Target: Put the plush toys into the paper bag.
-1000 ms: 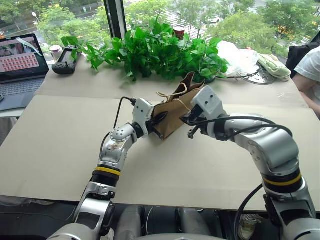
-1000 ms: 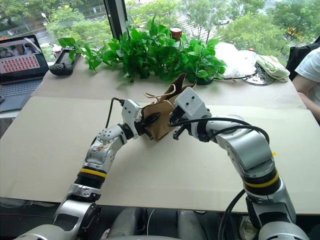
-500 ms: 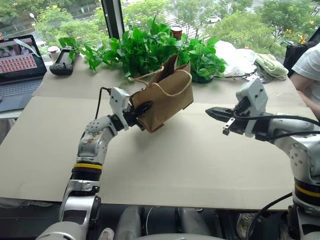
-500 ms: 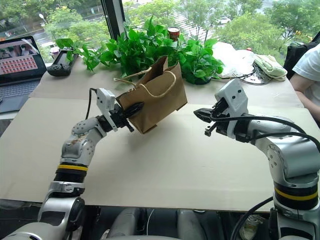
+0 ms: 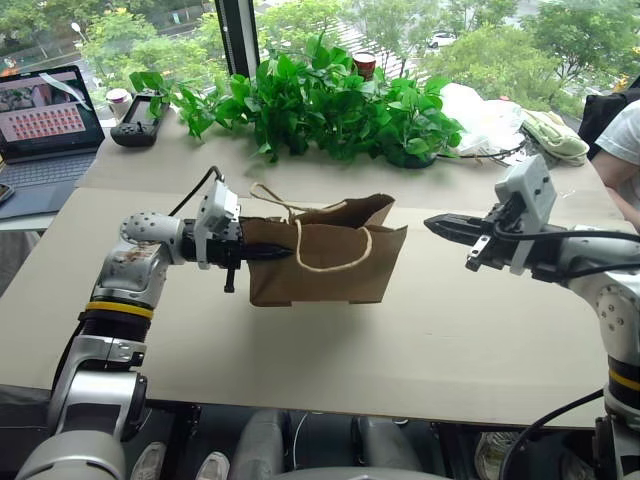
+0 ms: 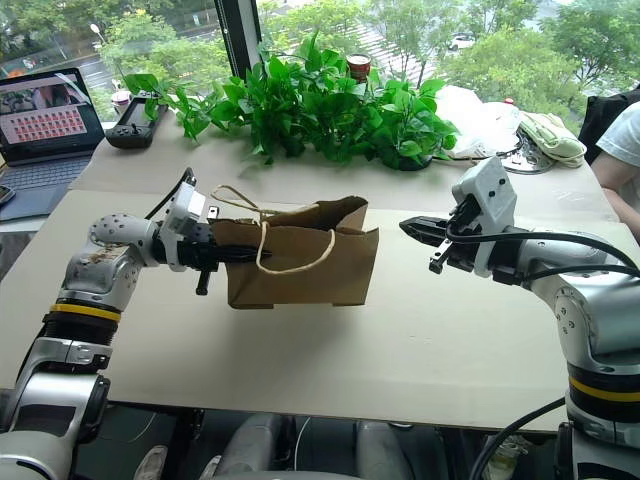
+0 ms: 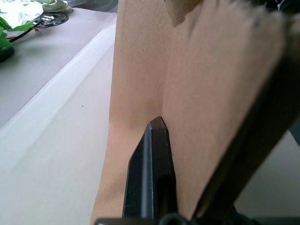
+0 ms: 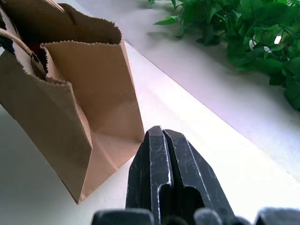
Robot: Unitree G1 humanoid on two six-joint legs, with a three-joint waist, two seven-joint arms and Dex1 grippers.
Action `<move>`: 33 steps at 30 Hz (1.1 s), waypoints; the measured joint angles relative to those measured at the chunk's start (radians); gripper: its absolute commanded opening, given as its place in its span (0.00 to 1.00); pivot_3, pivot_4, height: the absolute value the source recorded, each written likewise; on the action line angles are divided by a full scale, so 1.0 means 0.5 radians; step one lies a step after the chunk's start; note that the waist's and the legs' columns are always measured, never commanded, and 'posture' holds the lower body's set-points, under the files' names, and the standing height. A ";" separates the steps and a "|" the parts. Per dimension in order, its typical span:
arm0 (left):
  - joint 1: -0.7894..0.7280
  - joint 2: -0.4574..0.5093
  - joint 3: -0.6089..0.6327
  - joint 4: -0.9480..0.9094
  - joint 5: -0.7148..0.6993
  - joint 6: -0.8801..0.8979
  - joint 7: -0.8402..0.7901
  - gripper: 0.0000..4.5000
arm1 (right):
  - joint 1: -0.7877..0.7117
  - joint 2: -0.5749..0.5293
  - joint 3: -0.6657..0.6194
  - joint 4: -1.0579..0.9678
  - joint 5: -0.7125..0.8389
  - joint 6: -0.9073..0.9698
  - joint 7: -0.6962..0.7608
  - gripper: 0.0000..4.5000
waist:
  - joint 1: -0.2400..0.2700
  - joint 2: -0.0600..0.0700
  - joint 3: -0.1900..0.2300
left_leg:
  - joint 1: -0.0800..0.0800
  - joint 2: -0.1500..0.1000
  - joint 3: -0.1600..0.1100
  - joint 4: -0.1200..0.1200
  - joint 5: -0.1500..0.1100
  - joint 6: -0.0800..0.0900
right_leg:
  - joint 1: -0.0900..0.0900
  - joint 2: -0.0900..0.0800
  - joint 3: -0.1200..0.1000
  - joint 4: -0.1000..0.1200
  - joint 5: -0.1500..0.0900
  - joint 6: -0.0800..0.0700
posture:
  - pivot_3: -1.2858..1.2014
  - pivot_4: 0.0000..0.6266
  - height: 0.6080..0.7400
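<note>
The brown paper bag hangs upright over the cardboard-covered table, mouth up, one cord handle hanging down its front. My left gripper is shut on the bag's left side wall, one black finger pressed flat against the paper. The bag's bottom hangs clear of the table. My right gripper is shut and holds nothing, a short way to the right of the bag and pointing at it. The plush toys are hidden; the bag's inside is dark.
Leafy plants line the back of the table, with a white plastic bag to their right. A laptop and a black controller sit at the far left. A person's arm shows at the right edge.
My left gripper has swung the bag to the left and turned it from tilted to upright. My right gripper has pulled away from the bag to the right.
</note>
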 measured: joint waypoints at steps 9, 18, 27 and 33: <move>-0.142 -0.190 -0.069 0.410 0.139 -0.400 -0.122 0.01 | 0.125 -0.094 -0.002 -0.027 0.058 -0.015 0.080 0.00 | 0.001 0.000 0.000 | -0.001 0.001 -0.004 0.001 0.000 0.000 | 0.000 0.001 0.001 0.001 0.000 0.000 | 0.52 0.24 1.00; -0.190 -0.212 -0.068 0.585 0.195 -0.532 -0.160 0.14 | 0.158 -0.151 -0.002 -0.023 0.060 -0.034 0.124 0.00 | 0.002 0.000 0.000 | -0.001 0.001 -0.004 0.002 0.000 0.000 | 0.000 0.001 0.000 0.001 0.000 0.000 | 0.52 0.24 1.00; -0.191 -0.163 -0.064 0.543 0.210 -0.429 -0.158 0.74 | 0.164 -0.219 -0.002 0.013 0.059 -0.044 0.179 0.00 | -0.001 0.000 0.000 | -0.001 0.001 -0.004 0.002 0.000 0.000 | -0.001 0.001 0.000 0.002 0.000 0.000 | 0.52 0.24 1.00; -0.117 0.039 -0.022 0.083 0.141 -0.050 -0.142 0.74 | 0.164 -0.243 -0.002 0.025 0.056 -0.051 0.192 0.00 | -0.010 0.000 0.000 | -0.001 0.002 -0.005 0.002 0.000 0.000 | -0.001 0.002 0.000 0.002 0.000 0.000 | 0.52 0.24 1.00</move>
